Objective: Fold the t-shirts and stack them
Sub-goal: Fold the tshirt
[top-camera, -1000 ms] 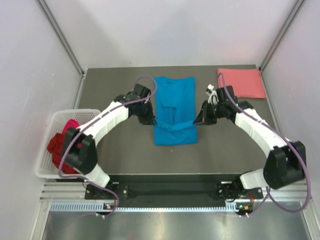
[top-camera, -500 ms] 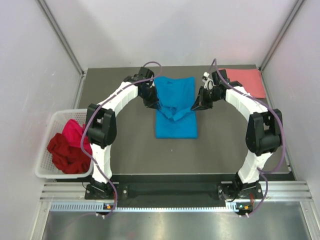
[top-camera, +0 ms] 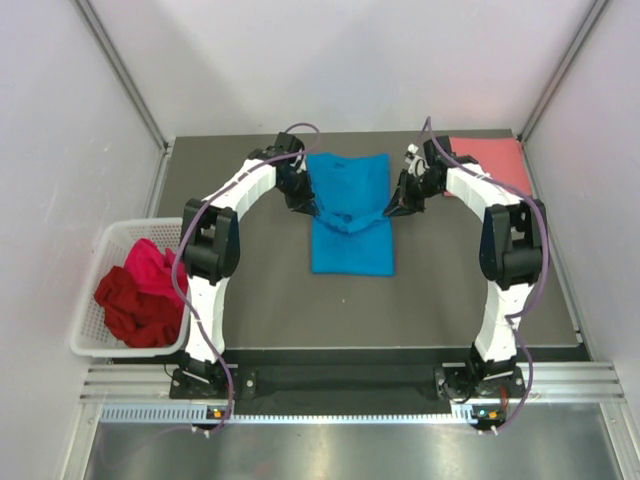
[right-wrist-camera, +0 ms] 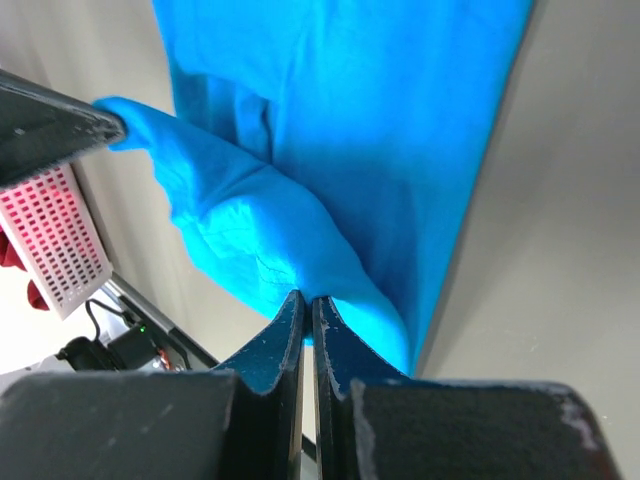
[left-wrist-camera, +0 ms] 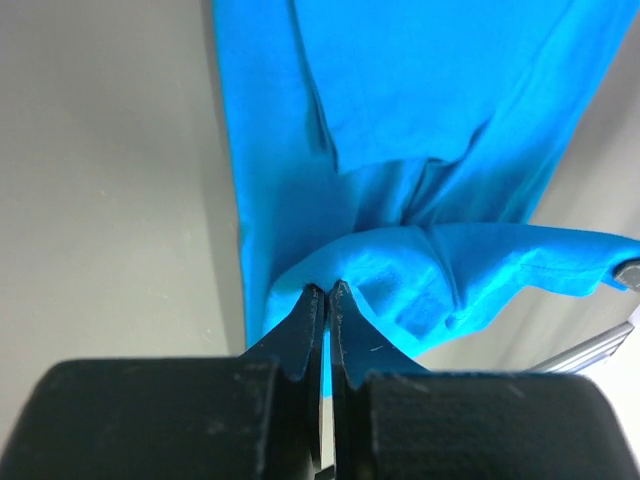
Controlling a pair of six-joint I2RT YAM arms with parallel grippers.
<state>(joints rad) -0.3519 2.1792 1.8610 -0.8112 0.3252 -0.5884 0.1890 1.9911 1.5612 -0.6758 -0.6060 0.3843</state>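
Note:
The bright blue t-shirt [top-camera: 350, 240] lies lengthwise at the table's middle, with a raised fold across it. My left gripper [top-camera: 306, 205] is shut on the fold's left corner [left-wrist-camera: 360, 265], and my right gripper [top-camera: 392, 208] is shut on its right corner [right-wrist-camera: 270, 250]. Both wrist views show the jaws pinched on blue cloth, the left gripper [left-wrist-camera: 327, 290] and the right gripper [right-wrist-camera: 305, 298] alike. The held band of cloth hangs between them above the flat part. A salmon pink t-shirt [top-camera: 495, 162] lies folded at the back right corner. A dark red t-shirt [top-camera: 125, 305] and a magenta one [top-camera: 150, 268] sit crumpled in the basket.
The white lattice basket [top-camera: 112, 235] stands off the table's left edge, also seen in the right wrist view [right-wrist-camera: 62, 240]. Both arms arch over the table on either side of the blue shirt. White walls close in the back and sides.
Both grippers have moved toward the back of the table with the blue cloth still pinched. The lifted fold has travelled back to about the shirt's middle.

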